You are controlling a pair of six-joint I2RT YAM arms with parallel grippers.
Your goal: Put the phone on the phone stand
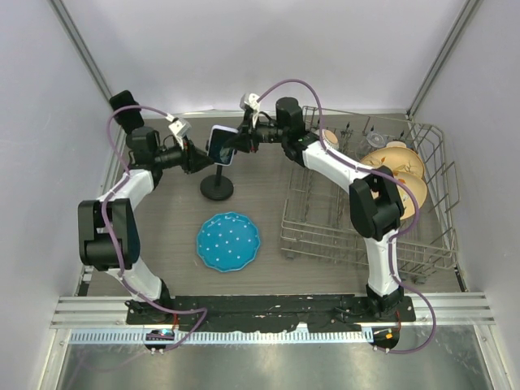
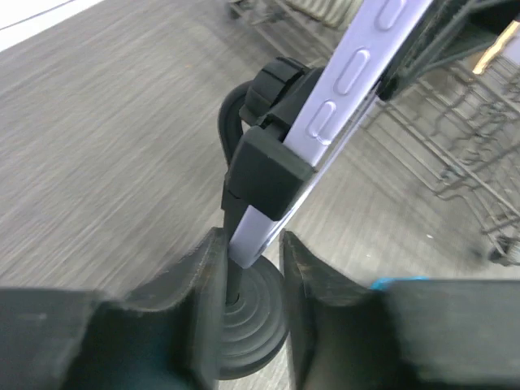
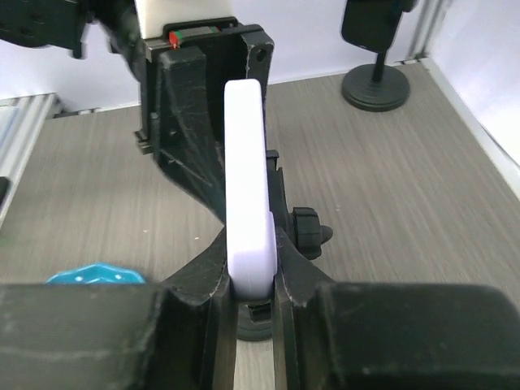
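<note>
The overhead camera looks down from above and behind the arm bases (image 1: 154, 302), which sit at its bottom edge. From well back, it takes in the whole table (image 1: 162, 236). The left wrist camera is very close to the phone (image 2: 357, 73) and looks rightward along the tabletop toward the dish rack (image 2: 439, 154). The right wrist camera, equally close, faces the opposite way and sees the phone edge-on. All three views share the phone, its stand (image 1: 217, 188) and the blue plate (image 1: 228, 241).
</note>
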